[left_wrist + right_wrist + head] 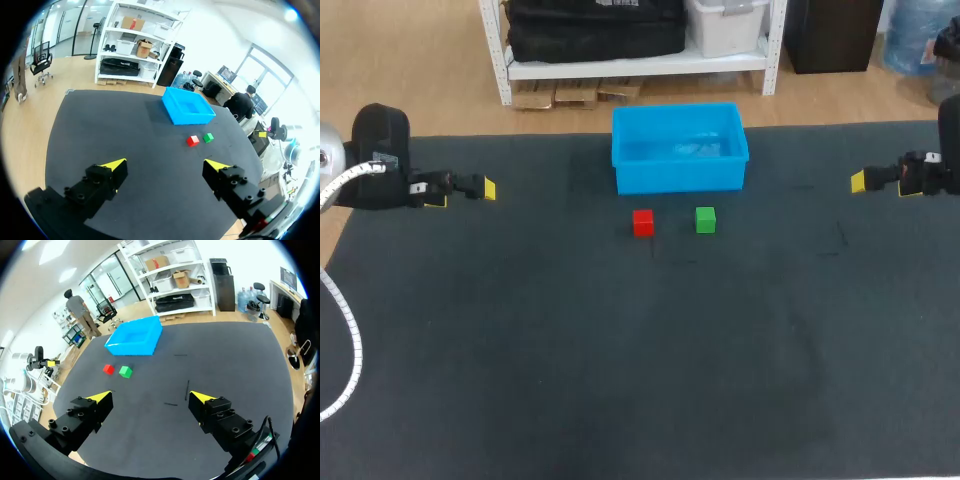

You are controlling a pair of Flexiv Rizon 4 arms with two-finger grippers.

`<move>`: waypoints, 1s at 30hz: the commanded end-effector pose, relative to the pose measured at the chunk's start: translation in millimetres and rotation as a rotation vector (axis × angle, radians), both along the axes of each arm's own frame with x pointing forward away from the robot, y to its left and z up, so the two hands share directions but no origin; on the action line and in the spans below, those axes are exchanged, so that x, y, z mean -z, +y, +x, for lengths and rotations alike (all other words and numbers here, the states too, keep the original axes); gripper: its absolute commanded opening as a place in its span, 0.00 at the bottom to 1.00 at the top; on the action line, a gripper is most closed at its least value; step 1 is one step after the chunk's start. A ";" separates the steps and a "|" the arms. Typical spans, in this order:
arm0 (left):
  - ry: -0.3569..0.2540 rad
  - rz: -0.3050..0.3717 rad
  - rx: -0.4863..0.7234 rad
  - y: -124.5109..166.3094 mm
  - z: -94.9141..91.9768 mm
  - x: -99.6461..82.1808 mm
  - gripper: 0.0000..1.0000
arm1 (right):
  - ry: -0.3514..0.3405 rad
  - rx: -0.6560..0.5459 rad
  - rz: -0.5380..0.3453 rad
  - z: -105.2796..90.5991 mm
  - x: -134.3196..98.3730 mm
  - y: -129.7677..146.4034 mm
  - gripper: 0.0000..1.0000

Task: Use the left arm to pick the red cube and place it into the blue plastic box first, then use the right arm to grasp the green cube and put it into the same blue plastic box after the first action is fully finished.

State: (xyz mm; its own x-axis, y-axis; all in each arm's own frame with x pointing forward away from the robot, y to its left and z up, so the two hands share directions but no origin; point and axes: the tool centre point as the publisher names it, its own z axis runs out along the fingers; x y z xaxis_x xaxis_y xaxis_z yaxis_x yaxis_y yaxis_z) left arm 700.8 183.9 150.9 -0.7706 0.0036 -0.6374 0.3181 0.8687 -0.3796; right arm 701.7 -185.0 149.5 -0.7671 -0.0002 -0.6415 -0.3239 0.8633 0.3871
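The red cube (642, 222) and the green cube (705, 220) sit side by side on the dark mat, just in front of the blue plastic box (680, 148), which holds no cube. My left gripper (467, 189) hovers open at the far left edge, well away from the cubes. At the far right edge my right gripper (880, 181) is open too. From the left wrist, the red cube (192, 141), green cube (208, 137) and box (188, 105) lie far ahead of the open gripper (167, 164). The right wrist view shows the red cube (108, 369), green cube (125, 371) and box (135, 335) ahead of its open gripper (150, 397).
The dark mat (620, 360) covers the whole table, with wide bare room in front of the cubes. A white cable (345, 330) loops along the left edge near my left arm.
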 end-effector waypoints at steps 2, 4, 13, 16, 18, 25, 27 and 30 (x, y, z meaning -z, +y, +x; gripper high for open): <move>-0.002 -0.003 0.001 0.6 0.0 0.5 1.00 | 0.000 0.000 -0.001 -0.5 -0.2 -0.3 1.00; -0.002 -0.003 0.001 0.6 0.0 0.5 1.00 | 0.000 0.000 -0.001 -0.5 -0.2 -0.3 1.00; -0.002 -0.003 0.001 0.6 0.0 0.5 1.00 | 0.000 0.000 -0.001 -0.5 -0.2 -0.3 1.00; -0.002 -0.003 0.001 0.6 0.0 0.5 1.00 | 0.000 0.000 -0.001 -0.5 -0.2 -0.3 1.00; -0.002 -0.003 0.001 0.6 0.0 0.5 1.00 | 0.000 0.000 -0.001 -0.5 -0.2 -0.3 1.00; 0.004 0.003 -0.006 -4.6 2.6 -1.2 1.00 | 0.000 0.000 -0.001 -0.5 -0.2 -0.3 1.00; 0.014 0.016 -0.013 -8.1 4.3 -1.1 1.00 | 0.000 0.000 -0.001 -0.5 -0.2 -0.3 1.00; 0.029 0.039 -0.022 -13.6 7.7 0.1 1.00 | 0.000 0.000 -0.001 -0.5 -0.2 -0.3 1.00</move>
